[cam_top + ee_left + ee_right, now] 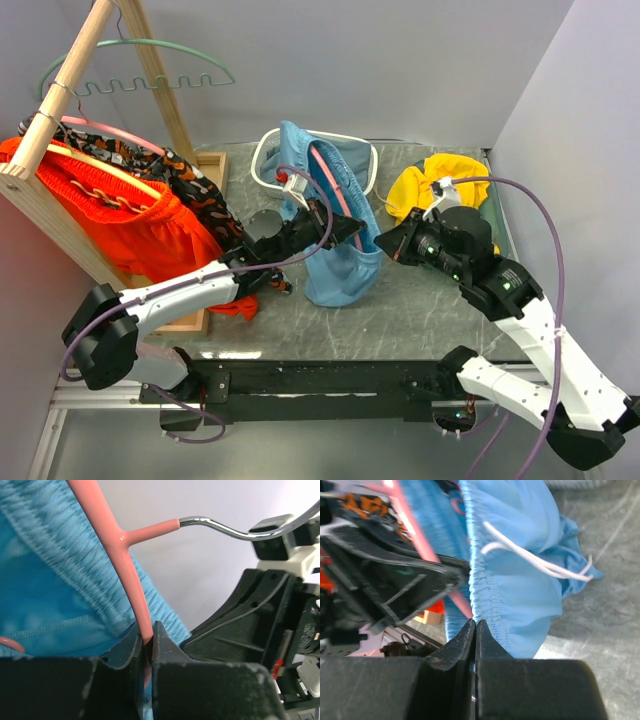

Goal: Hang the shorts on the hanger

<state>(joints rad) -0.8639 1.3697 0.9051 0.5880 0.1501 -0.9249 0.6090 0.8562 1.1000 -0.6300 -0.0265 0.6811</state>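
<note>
The light blue shorts (345, 275) hang over the middle of the table, draped around the pink hanger (325, 175). My left gripper (348, 228) is shut on the hanger's arched pink arm (132, 575), just below the silver hook (220, 527); the shorts' waistband (75, 565) lies against that arm. My right gripper (385, 243) is shut on the gathered waistband of the shorts (530, 570), with the jaws closed on its edge (476, 624). The white drawstring (530, 560) hangs loose. The hanger's pink bar (415, 525) shows behind the fabric. The hanger's lower bar is hidden.
A white-rimmed basket (262, 160) stands behind the shorts. A yellow garment (415, 185) lies at the back right. At the left a wooden rack (60, 90) carries bright orange shorts (130, 225), a patterned garment (190, 185) and a green hanger (140, 45).
</note>
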